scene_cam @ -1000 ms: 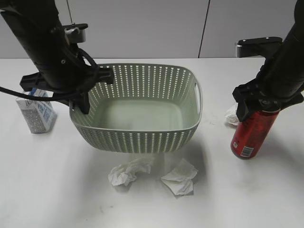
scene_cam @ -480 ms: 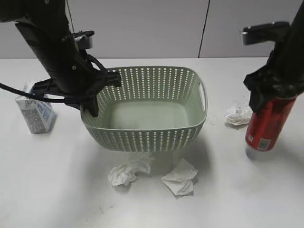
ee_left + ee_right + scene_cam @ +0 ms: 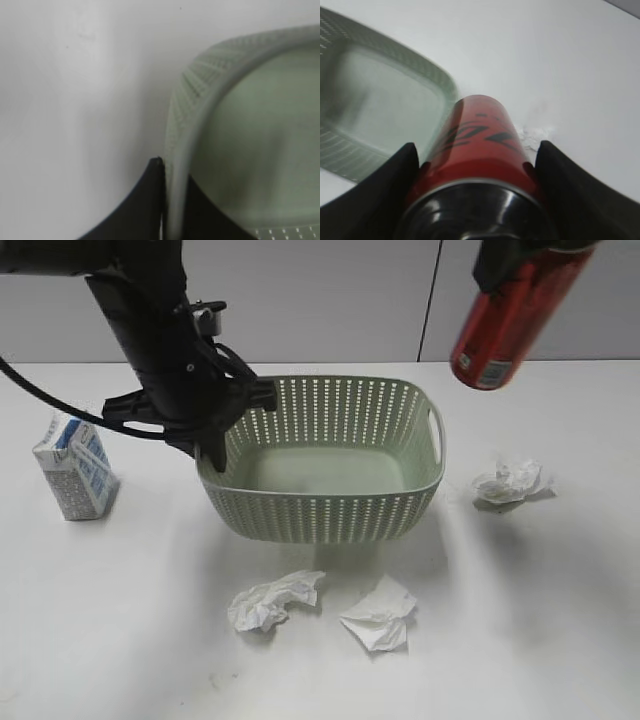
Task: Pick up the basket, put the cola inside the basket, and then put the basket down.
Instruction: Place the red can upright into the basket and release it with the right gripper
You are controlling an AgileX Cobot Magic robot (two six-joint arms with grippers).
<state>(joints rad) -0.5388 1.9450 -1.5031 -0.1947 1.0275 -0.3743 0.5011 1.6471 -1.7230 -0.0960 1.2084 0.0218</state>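
Note:
The pale sage-green basket (image 3: 330, 510) hangs a little above the table at the centre, empty inside. My left gripper (image 3: 212, 445) is shut on its left rim; in the left wrist view the rim (image 3: 200, 115) runs between my two dark fingers (image 3: 172, 200). My right gripper (image 3: 477, 160) is shut on the red cola can (image 3: 477, 145). In the exterior view the cola (image 3: 505, 315) hangs tilted, high at the top right, above and right of the basket; the gripper itself is cut off by the top edge. The right wrist view shows the basket (image 3: 380, 100) to the upper left of the can.
A white-and-blue carton (image 3: 75, 470) stands at the left. Crumpled tissues (image 3: 380, 612) lie in front of the basket (image 3: 272, 600) and at its right (image 3: 510, 482). A wall rises behind the table.
My right gripper has lifted the cola off the table, up and to the left, toward the basket. My left gripper has carried the basket to the right.

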